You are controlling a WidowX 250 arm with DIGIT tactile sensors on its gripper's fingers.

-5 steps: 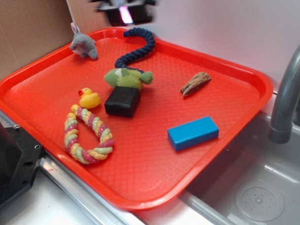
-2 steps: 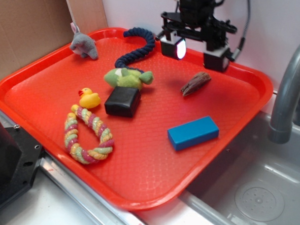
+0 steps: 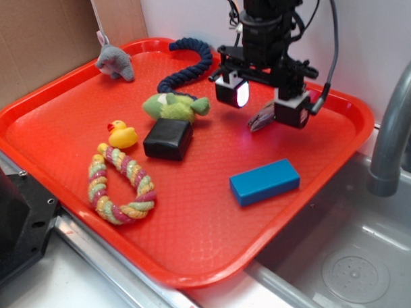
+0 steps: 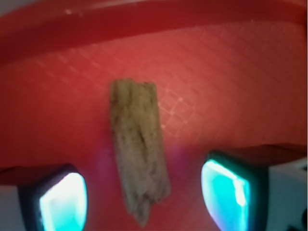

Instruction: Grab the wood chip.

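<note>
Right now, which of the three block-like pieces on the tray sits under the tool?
The wood chip, rough and brown-grey, lies between the open tool's fingers; the blue block and black box lie apart.

We see even, bright light with soft shadows in the exterior view, while the wrist view is soft and blurred, glowing cyan pads on the fingers (image 4: 62, 202) flaring at both sides.
</note>
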